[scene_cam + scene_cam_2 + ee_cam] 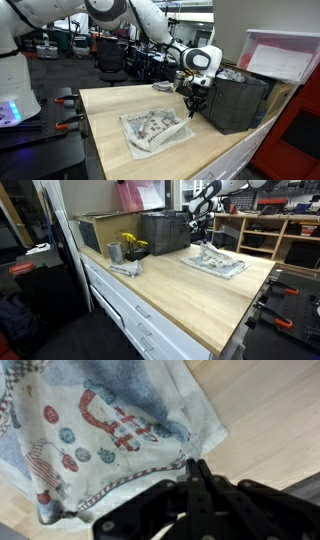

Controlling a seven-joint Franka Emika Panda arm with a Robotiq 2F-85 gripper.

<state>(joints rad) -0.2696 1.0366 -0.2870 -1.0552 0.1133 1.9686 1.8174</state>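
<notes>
The gripper [192, 468], fingers pressed together, is hanging at the hem of the printed cloth [100, 430] beside the dark bin [235, 100], where so thin a pinch is risking slipping off the fabric.

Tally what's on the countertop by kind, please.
Patterned cloth: 1
Black crate: 1
Tan bin: 1
Metal cup: 1
Bunch of yellow flowers: 1
Small grey item, too blurred to name: 1
Total: 6
</notes>
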